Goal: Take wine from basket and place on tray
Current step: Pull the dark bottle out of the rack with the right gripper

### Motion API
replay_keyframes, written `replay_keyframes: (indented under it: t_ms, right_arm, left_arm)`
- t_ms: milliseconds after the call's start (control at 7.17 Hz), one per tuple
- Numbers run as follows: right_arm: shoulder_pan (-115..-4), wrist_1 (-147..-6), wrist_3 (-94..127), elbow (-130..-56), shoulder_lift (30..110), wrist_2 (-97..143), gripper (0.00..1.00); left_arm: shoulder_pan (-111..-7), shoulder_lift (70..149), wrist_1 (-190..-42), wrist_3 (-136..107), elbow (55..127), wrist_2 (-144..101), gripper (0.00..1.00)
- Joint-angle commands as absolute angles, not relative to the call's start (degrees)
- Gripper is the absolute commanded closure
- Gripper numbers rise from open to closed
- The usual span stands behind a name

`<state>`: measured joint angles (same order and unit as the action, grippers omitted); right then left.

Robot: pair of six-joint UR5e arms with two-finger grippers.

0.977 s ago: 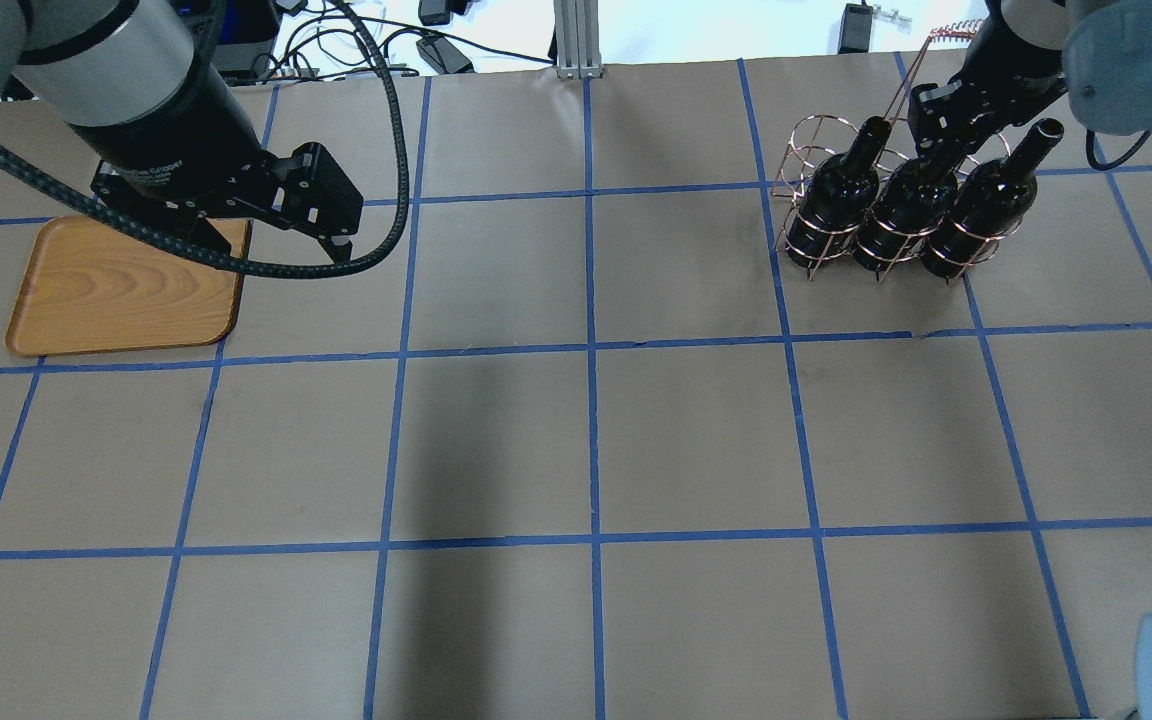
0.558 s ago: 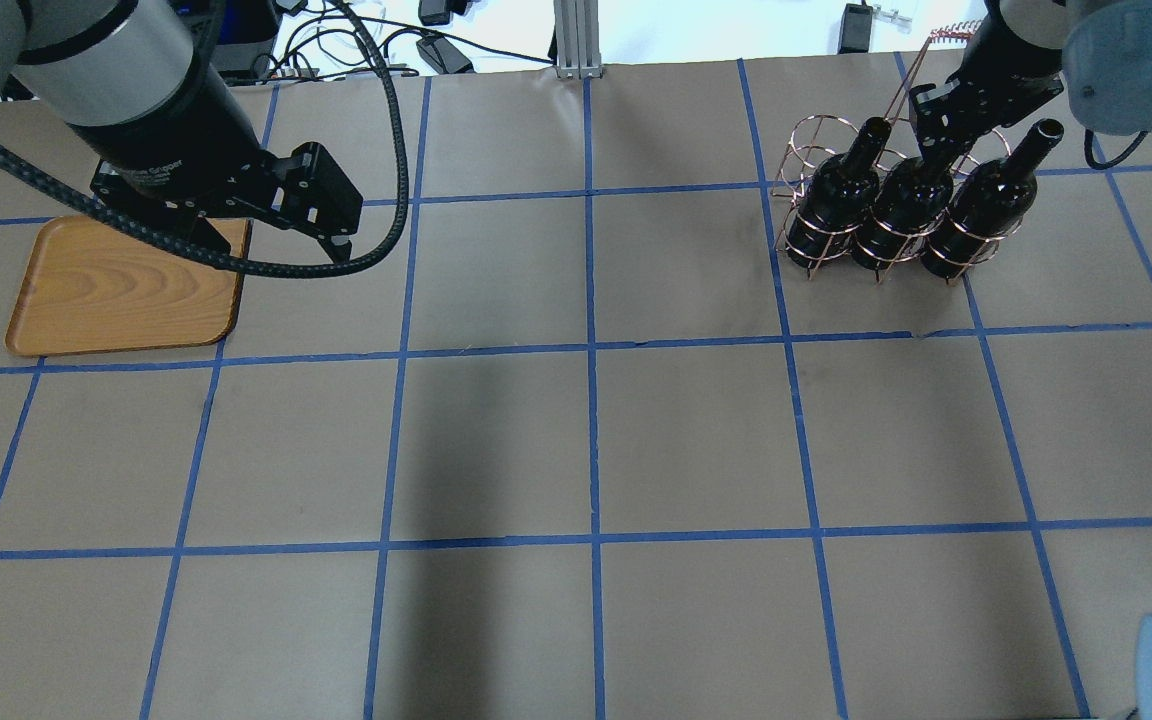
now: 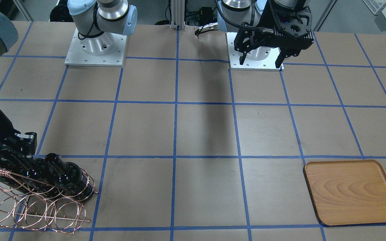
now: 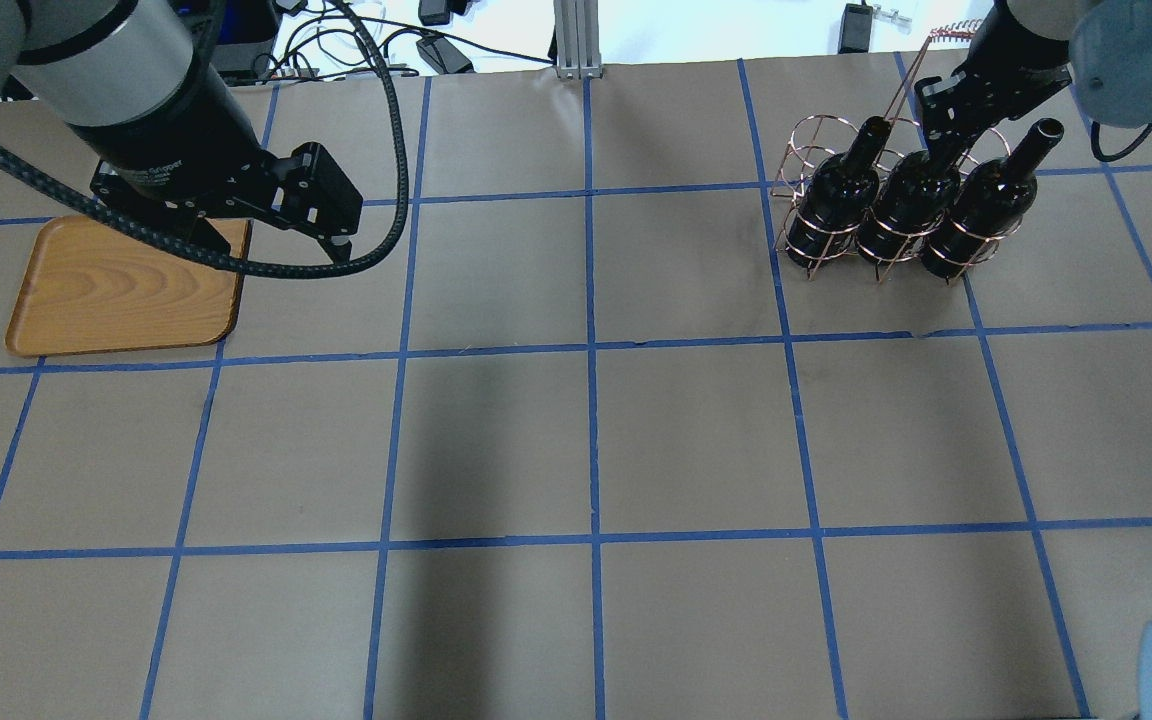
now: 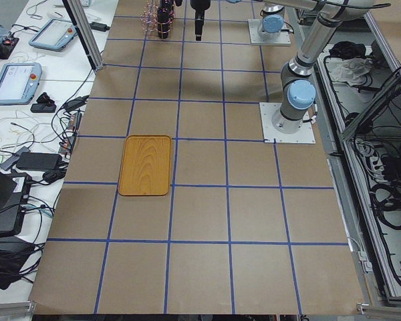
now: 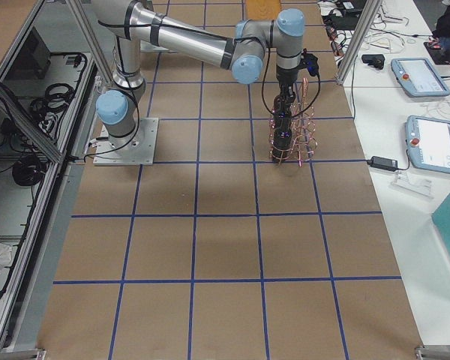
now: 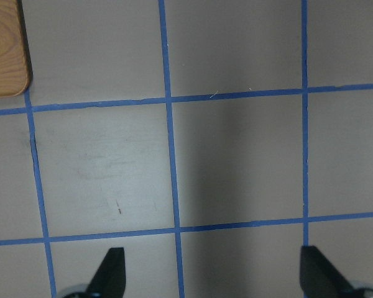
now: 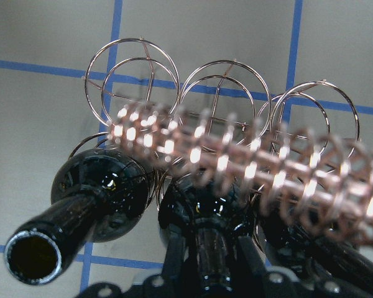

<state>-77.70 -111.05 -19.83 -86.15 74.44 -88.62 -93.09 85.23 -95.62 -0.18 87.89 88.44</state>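
Note:
Three near-black wine bottles stand in the copper wire basket (image 4: pixel 801 150) at the table's far right. My right gripper (image 4: pixel 939 135) reaches down past the basket's twisted handle (image 8: pixel 236 155) and is shut on the neck of the middle bottle (image 4: pixel 908 210). In the right wrist view its fingers (image 8: pixel 174 254) flank that neck (image 8: pixel 208 248). The left bottle (image 4: pixel 836 200) and right bottle (image 4: pixel 981 205) stand free. The wooden tray (image 4: pixel 121 290) lies empty at the far left. My left gripper (image 4: pixel 336 235) hangs open and empty above the table beside the tray's right edge.
The basket's far row of hoops (image 3: pixel 35 211) holds nothing. The table is brown paper with a blue tape grid (image 4: pixel 591 350). Cables and power bricks (image 4: pixel 436 50) lie beyond the far edge. The arm bases (image 3: pixel 95 47) stand on the robot's side.
My right gripper has barely moved in the overhead view. The left arm and tray have not moved.

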Motion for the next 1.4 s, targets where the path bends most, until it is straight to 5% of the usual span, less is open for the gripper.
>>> replay_keyframes:
  t_ms: [0, 698, 1256]
  right_arm:
    - [-77.8, -106.0, -19.9, -82.6, 76.5, -88.7, 1.0]
    - [-78.1, -86.4, -19.4, -78.8, 88.5, -88.9, 1.0]
    - [-89.0, -84.0, -1.3, -77.6, 87.9, -88.2, 1.0]
  left_arm:
    - [-93.1, 85.2, -95.6, -0.2, 87.9, 88.5, 0.0]
    - [-93.0, 85.2, -95.5, -0.2, 87.9, 88.4, 0.0]
    - [-91.1, 83.9, -96.2, 1.0, 87.8, 91.0, 0.0]
